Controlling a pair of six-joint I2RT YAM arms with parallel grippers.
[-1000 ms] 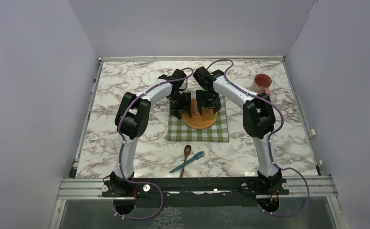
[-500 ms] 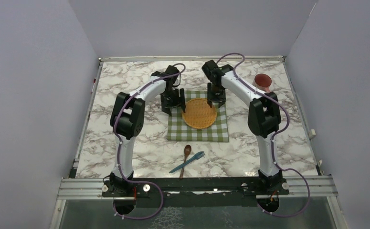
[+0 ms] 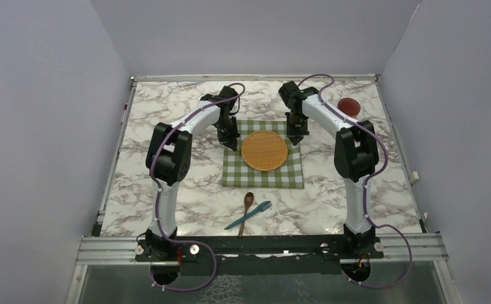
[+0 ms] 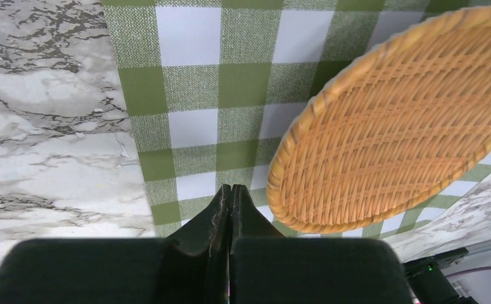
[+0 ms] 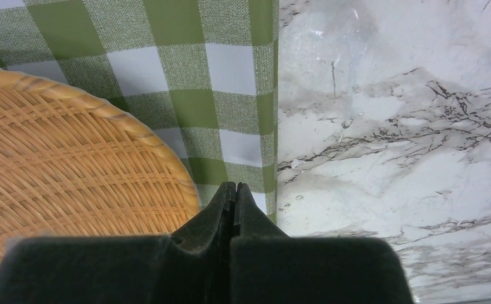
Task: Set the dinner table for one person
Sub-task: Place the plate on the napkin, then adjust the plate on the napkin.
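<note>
Both jaws pressed together and empty, flanking the wicker plate (image 3: 265, 151).
Left jaws point down over the checked cloth (image 3: 263, 176) just beside the plate's left rim, and right jaws hang at the cloth's right edge by the other rim. Plate lies flat mid-cloth, centre of the desk (image 3: 166, 130). Cup (image 3: 349, 106) is far right, and the spoon (image 3: 248, 201) and fork (image 3: 258, 209) lie crossed near the front. Probably cutlery next: lift clear of the rim, spread before descending, and take one piece at a time.
</note>
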